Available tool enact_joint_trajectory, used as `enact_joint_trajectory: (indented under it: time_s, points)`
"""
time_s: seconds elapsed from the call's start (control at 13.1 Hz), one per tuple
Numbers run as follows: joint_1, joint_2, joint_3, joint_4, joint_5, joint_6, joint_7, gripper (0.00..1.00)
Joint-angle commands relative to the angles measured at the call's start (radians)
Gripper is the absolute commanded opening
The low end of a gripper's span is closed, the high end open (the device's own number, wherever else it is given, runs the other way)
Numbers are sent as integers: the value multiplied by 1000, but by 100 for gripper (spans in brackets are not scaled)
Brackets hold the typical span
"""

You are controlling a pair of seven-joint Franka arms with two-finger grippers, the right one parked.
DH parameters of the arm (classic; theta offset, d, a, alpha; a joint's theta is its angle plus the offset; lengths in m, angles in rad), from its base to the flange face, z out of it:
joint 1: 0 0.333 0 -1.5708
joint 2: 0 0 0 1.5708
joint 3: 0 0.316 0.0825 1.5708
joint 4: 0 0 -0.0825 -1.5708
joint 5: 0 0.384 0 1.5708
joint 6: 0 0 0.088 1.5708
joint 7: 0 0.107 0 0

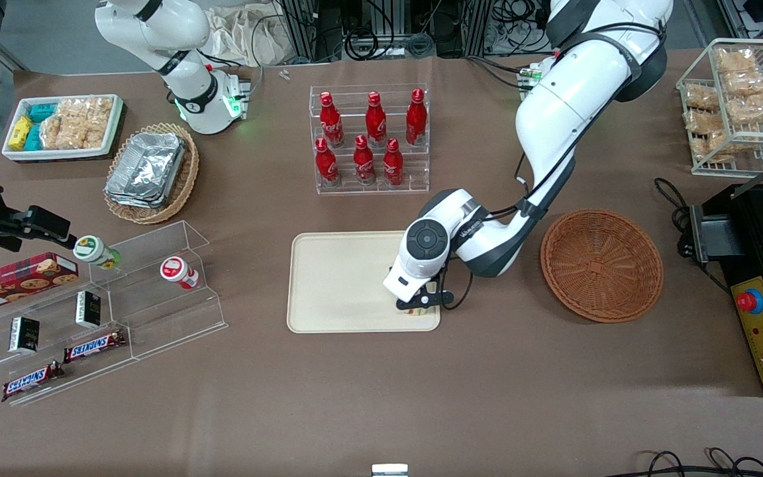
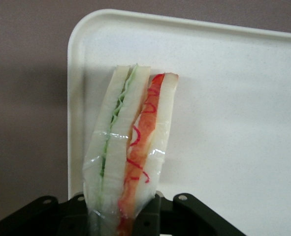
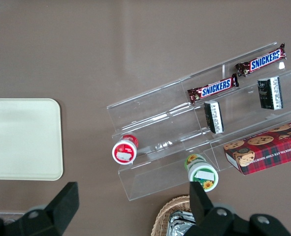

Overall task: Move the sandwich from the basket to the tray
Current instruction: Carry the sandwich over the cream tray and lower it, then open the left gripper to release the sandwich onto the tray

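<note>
**Sandwich held over the corner of the tray**

The working arm's black two-finger gripper point(image 1: 418, 306) is down low over the big flat cream tray with round corners point(image 1: 335, 278). It is at the tray corner that is nearest the front camera and closest to the round basket.

The gripper is closed on the little sandwich of white bread wrapped in clear plastic point(image 2: 130, 147). In the wrist view the black fingers point(image 2: 157, 214) squeeze one end of the sandwich, and the rest sticks out over the tray point(image 2: 234, 98). The sandwich stands on its edge, so you can see the green filling in one slice gap and the pink-orange filling in the other. I cannot tell if the sandwich is touching the tray or is just above it. From the front camera only a tiny bit of the sandwich point(image 1: 413, 311) peeks out under the gripper.

The round reddish-brown woven basket point(image 1: 601, 265) sits on the brown table just beside the tray, toward the working arm's end. Nothing is in it.

Farther from the front camera than the tray is a clear rack with six red bottles point(image 1: 370, 139). Toward the parked arm's end there is a lighter wicker basket with silver foil boxes point(image 1: 151, 172)
</note>
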Motion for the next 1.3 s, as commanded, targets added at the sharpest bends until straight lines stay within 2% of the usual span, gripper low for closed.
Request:
enact_joint_trajectory:
  time_s: [0.0, 0.23, 0.46, 0.69, 0.99, 1.22]
  points:
    - [-17, 15, 7, 35, 34, 3, -28, 100]
    - [-17, -1, 7, 37, 106, 0, -31, 100]
    - [-7, -61, 6, 35, 111, -17, -69, 100]
    - [31, -167, 6, 35, 97, -88, -148, 100]
    - [123, -346, 0, -1, 85, -235, -131, 100]
    - [190, -434, -2, -14, 41, -341, -94, 100]
